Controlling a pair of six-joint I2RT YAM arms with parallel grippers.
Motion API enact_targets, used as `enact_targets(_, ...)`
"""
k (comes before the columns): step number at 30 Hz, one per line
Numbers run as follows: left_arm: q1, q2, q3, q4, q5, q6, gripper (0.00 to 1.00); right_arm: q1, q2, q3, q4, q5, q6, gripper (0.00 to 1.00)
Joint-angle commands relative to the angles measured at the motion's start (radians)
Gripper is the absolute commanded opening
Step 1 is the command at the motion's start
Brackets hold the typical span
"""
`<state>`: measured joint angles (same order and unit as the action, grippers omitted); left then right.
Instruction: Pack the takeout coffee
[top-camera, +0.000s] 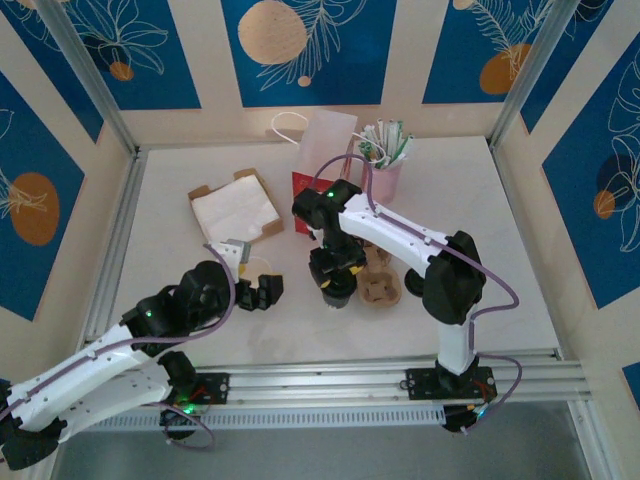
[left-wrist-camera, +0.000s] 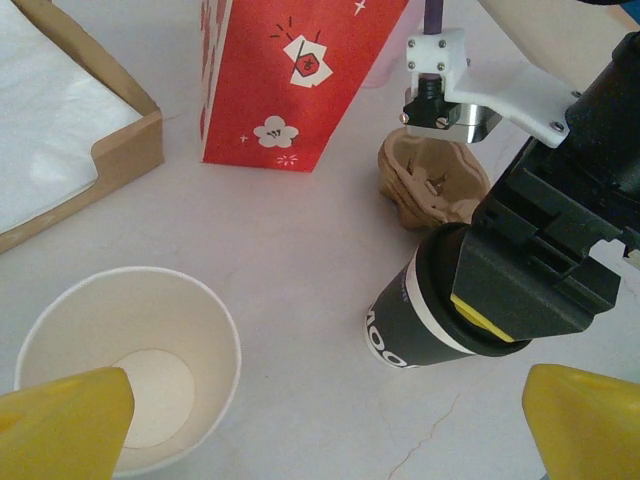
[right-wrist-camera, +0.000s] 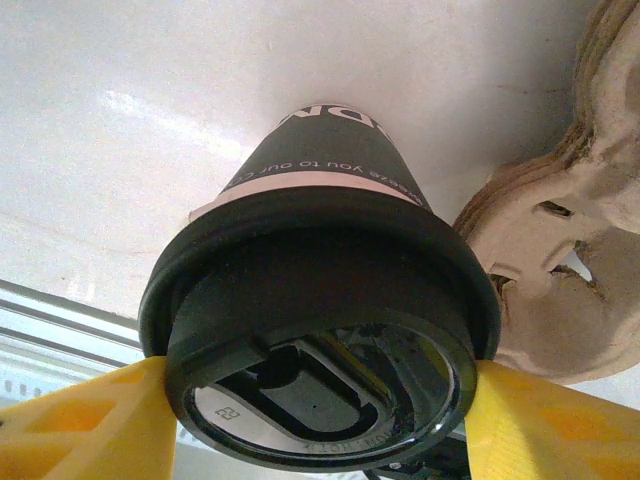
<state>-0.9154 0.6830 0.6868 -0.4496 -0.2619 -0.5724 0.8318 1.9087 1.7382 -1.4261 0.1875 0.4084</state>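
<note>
The white tabletop (top-camera: 500, 230) is enclosed by blue-and-cream patterned walls. The right gripper (top-camera: 336, 272) is clamped from above on the lid of the dark coffee cup (left-wrist-camera: 425, 315), which stands upright near centre, long axis vertical. The pulp carrier (left-wrist-camera: 430, 190) lies just to its right, nearer the right arm. The left gripper (top-camera: 262, 292) hangs with fingers apart by the open white cup (left-wrist-camera: 130, 350). Count: one lidded cup, one open cup, one carrier, one red bag (left-wrist-camera: 290, 70).
</note>
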Motion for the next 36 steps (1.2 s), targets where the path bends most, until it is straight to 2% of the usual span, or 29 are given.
enact_targets(1, 0.015, -0.003, -0.001, 0.018, 0.018, 0.017, 1.00, 0.010, 0.031, -0.019, -0.009, -0.016, 0.000, 0.68)
enact_targets(36, 0.035, 0.009, -0.003, 0.031, 0.041, 0.019, 1.00, 0.038, 0.090, -0.087, 0.063, -0.046, -0.027, 0.67)
